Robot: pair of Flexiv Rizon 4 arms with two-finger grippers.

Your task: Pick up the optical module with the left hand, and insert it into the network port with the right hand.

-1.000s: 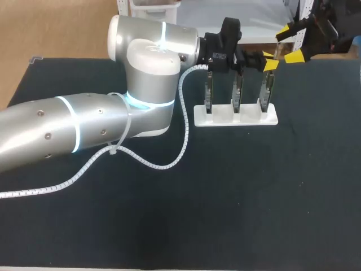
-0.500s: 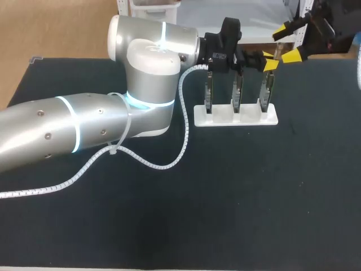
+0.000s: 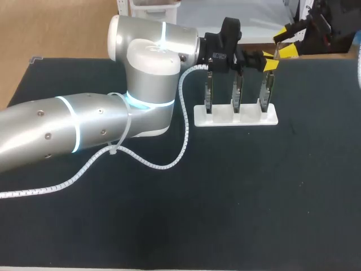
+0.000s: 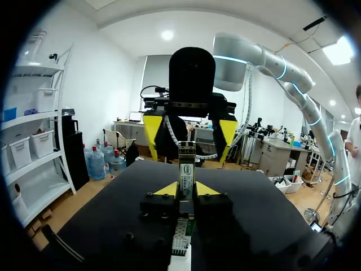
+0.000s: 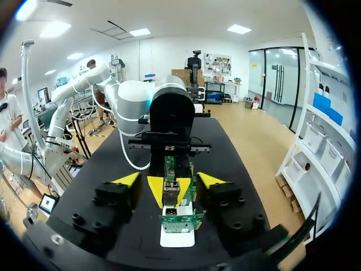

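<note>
Left wrist view | left gripper [image 4: 186,190] clamped on optical module [image 4: 186,166], both yellow tips against its sides | module's long axis upright, rising between the fingers above white rack [image 4: 180,263] | right gripper [image 4: 189,132] straight ahead, facing it, jaws spread wide | left arm nearer.

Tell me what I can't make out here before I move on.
Module lower end: left wrist view, behind left gripper.
Module in head view: too small to tell from the boards.
Boards' tops: head view, behind left arm.
Right arm: head view, mostly cut off by the edge.
</note>
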